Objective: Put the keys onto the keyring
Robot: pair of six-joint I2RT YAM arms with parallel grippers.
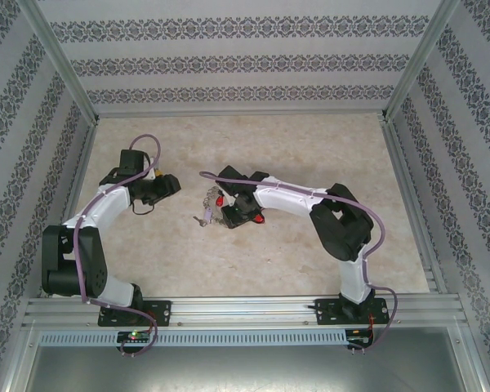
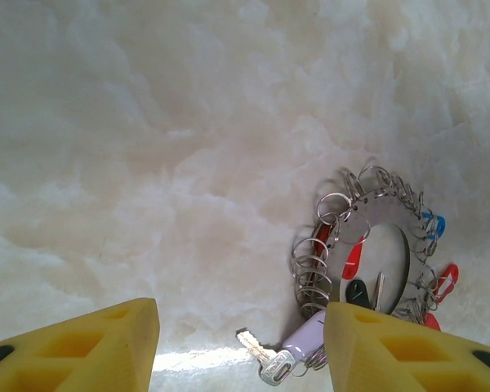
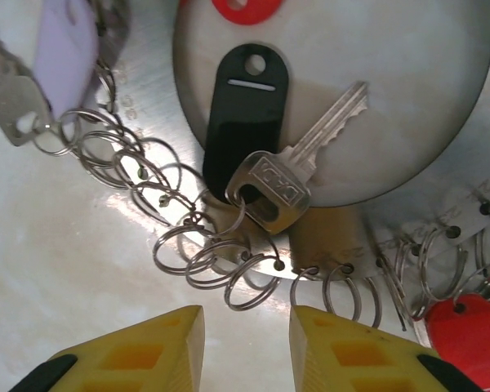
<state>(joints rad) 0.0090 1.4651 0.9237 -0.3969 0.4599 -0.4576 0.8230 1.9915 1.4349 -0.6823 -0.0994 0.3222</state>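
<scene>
Right claw (image 3: pixel 243 347) hangs low over the keyring (image 3: pixel 351 233), its yellow fingers parted by a narrow gap with nothing between them; the ring's flat grey band lies just beyond the fingertips. Left claw (image 2: pixel 241 351) is spread wide and empty, the ring ahead of it and right of its gap. On the pale marbled tabletop (image 1: pixel 310 147) the keyring lies flat about midway between the far and near edges, a little left of centre. A black tag (image 3: pixel 245 114) rests inside the ring's opening, a red tag (image 3: pixel 465 327) hangs off its rim, a lilac tag (image 2: pixel 304 333) lies just outside it. A silver key (image 3: pixel 290 175) crosses the opening beside the black tag, its head straight ahead of the right claw's gap, hooked to one of the small split rings (image 3: pixel 229 261) fringing the band. A second key (image 2: pixel 257 353), joined to the lilac tag, lies in line with the left claw's gap.
</scene>
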